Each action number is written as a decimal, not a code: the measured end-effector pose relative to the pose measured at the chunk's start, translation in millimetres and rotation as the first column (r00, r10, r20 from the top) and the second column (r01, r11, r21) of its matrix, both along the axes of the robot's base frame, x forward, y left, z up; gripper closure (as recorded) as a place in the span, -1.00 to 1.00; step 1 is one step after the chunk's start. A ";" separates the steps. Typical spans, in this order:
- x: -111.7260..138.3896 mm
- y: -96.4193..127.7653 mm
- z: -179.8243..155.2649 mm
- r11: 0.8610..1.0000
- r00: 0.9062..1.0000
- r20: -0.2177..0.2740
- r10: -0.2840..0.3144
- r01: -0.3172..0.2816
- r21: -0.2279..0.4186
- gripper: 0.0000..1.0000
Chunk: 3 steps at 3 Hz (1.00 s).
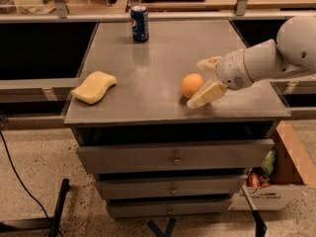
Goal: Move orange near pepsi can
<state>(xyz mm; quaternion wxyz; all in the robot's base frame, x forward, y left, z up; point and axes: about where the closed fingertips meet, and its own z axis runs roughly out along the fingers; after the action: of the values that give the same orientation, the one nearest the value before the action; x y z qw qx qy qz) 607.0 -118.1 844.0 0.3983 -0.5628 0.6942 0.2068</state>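
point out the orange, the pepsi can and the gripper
orange (190, 85): camera view, middle of the fruit
pepsi can (139, 24): camera view, on its blue side
gripper (196, 83): camera view, midway between its open fingertips, at the orange's right side

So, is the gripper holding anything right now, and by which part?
Nothing is held: the gripper is open, fingers either side of the orange, which sits on the table.

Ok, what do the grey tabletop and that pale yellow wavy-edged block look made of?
Grey tabletop: probably metal with a brushed matte finish, given its soft sheen and the faint reflection under the blue can. Pale yellow wavy-edged block: likely foam sponge, dull and soft-cornered. The gripper is open beside the round orange fruit, table's right.
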 end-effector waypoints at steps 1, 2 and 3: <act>-9.0 4.7 -3.4 0.999 0.999 -0.019 0.051 -0.051 -0.016 -0.16; -17.4 5.0 -7.0 0.996 0.997 -0.043 0.069 -0.071 -0.048 0.31; -20.7 2.2 -6.6 0.994 0.998 -0.047 0.045 -0.050 -0.092 0.77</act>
<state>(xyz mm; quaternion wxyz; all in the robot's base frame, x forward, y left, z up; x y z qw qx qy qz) 586.3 -115.9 837.4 0.3507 -0.5923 0.6984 0.1961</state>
